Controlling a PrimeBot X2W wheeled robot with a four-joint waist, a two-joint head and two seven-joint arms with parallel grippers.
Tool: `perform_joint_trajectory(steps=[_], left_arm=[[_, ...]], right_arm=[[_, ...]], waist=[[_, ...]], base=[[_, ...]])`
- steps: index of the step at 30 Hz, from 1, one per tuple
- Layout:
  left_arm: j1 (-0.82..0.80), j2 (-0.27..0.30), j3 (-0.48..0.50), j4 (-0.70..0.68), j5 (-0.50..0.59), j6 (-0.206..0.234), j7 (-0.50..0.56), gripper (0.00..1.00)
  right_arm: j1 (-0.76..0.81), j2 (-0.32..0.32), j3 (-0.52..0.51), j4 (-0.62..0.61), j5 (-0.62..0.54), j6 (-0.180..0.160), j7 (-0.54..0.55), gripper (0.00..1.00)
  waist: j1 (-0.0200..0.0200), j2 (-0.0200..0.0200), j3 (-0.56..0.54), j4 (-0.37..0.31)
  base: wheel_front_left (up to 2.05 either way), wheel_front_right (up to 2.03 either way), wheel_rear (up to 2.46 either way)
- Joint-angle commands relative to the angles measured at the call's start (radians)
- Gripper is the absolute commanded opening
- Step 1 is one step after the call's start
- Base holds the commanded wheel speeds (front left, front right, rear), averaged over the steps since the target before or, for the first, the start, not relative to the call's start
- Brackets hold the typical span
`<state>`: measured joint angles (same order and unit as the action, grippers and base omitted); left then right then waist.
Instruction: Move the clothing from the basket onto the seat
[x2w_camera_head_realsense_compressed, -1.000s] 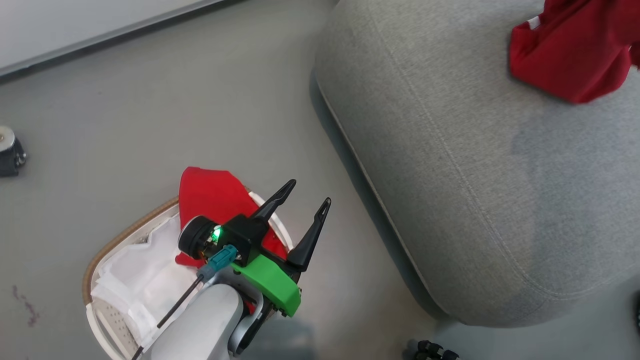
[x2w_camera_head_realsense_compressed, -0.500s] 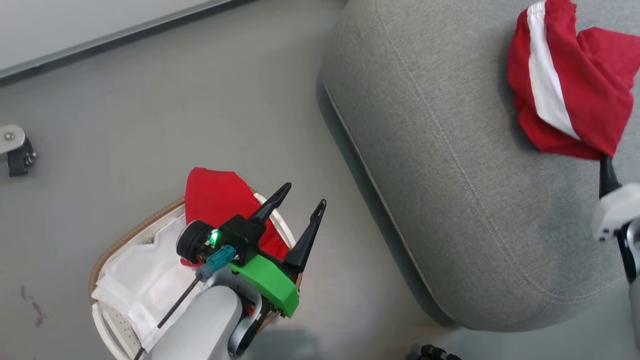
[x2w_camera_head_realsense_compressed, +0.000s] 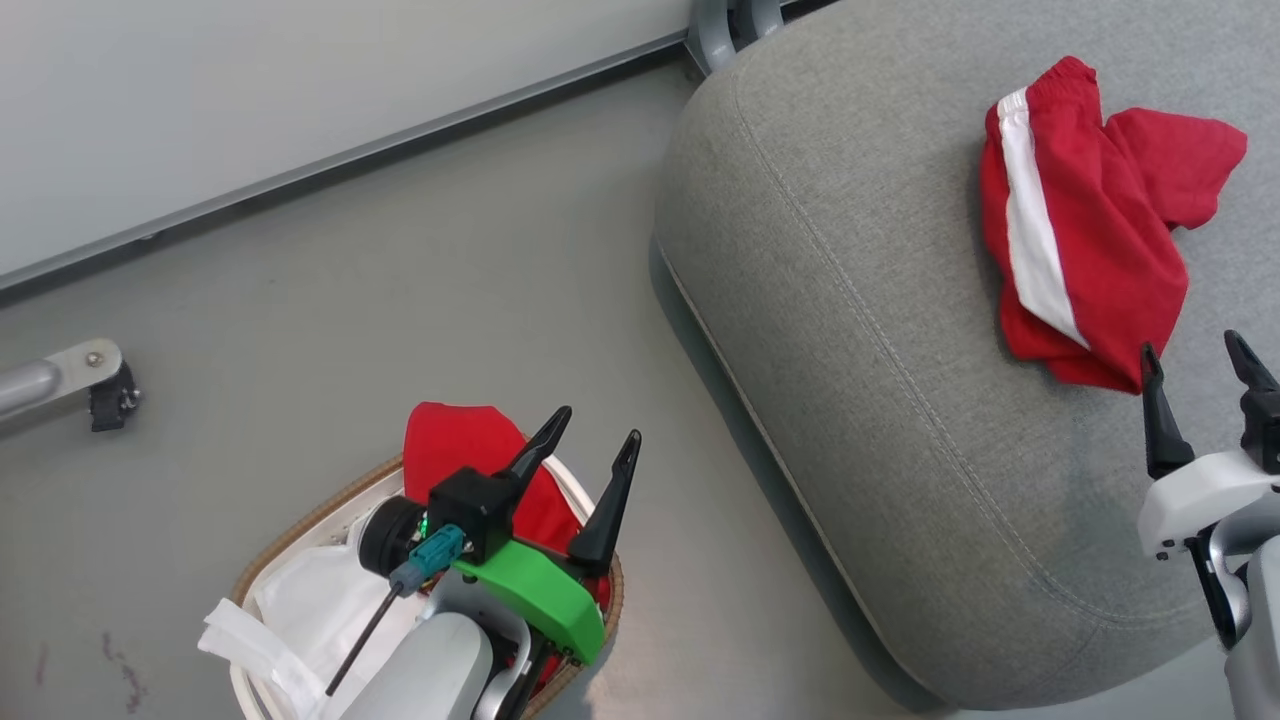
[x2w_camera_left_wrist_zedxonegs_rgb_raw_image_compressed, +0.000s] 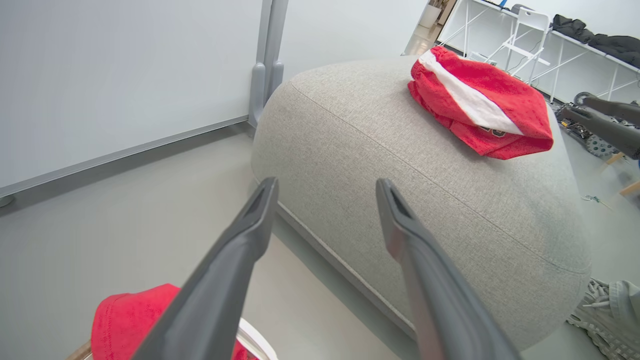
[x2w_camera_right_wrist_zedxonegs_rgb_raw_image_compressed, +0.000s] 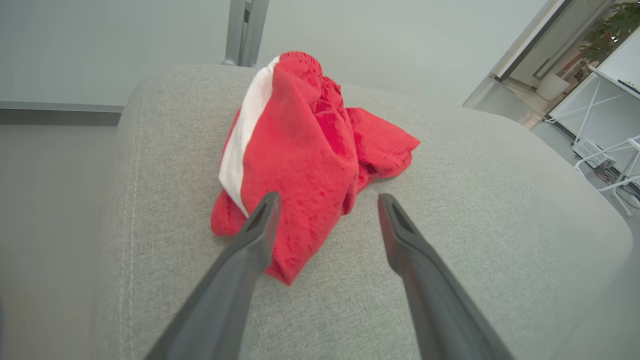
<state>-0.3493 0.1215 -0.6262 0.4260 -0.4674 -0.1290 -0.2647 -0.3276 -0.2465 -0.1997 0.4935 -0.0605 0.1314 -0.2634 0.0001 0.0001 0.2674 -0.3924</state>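
We have one red garment (x2w_camera_head_realsense_compressed: 1090, 250) on the seat (x2w_camera_head_realsense_compressed: 850, 330), a second garment (x2w_camera_head_realsense_compressed: 455, 445) in the basket (x2w_camera_head_realsense_compressed: 310, 518); both jaws wide open, empty

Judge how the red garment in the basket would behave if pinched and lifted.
Probably floppy: the red garment drapes limply over the basket rim. Likely light: thin cloth like the striped piece crumpled on the seat. It may snag the white liner beside it.

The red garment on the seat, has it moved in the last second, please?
Yes: against the seat, the red garment has come down toward its near edge.
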Motion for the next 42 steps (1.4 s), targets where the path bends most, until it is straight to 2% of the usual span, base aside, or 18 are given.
perform_joint_trajectory(steps=[1, 10, 19, 25, 32, 42], left_arm=[[0.024, -0.005, 0.013, 0.004, 0.010, -0.003, 0.000, 1.00], [0.081, -0.031, 0.107, 0.013, 0.032, -0.003, 0.000, 1.00], [0.145, -0.046, 0.279, 0.022, 0.091, -0.003, 0.000, 1.00], [0.195, -0.052, 0.425, 0.034, 0.134, -0.002, 0.000, 1.00], [0.261, -0.062, 0.580, 0.045, 0.177, 0.005, 0.001, 1.00], [0.350, -0.070, 0.705, 0.025, 0.217, 0.004, 0.001, 1.00]], right_arm=[[0.024, 0.001, 0.018, -0.031, 0.003, -0.001, -0.002, 1.00], [0.029, 0.043, 0.126, -0.142, 0.051, -0.001, -0.002, 1.00], [0.033, 0.107, 0.239, -0.132, 0.093, -0.001, -0.002, 1.00], [0.056, 0.132, 0.293, -0.116, 0.115, -0.001, -0.002, 1.00], [0.095, 0.159, 0.301, -0.106, 0.129, -0.001, -0.002, 1.00], [0.152, 0.182, 0.288, -0.107, 0.133, -0.001, -0.002, 1.00]], waist=[[-0.0001, -0.0001, -0.043, 0.036], [-0.0001, -0.0001, -0.106, 0.132], [-0.0001, -0.0001, -0.155, 0.263], [-0.0001, -0.0001, -0.183, 0.323], [-0.0001, -0.0001, -0.215, 0.356], [-0.0001, -0.0001, -0.229, 0.363]], base=[[0.00, 0.00, 0.00], [0.00, 0.00, 0.00], [0.00, 0.00, 0.00], [0.00, 0.00, 0.00], [0.00, 0.00, 0.00], [0.00, 0.00, 0.00]])
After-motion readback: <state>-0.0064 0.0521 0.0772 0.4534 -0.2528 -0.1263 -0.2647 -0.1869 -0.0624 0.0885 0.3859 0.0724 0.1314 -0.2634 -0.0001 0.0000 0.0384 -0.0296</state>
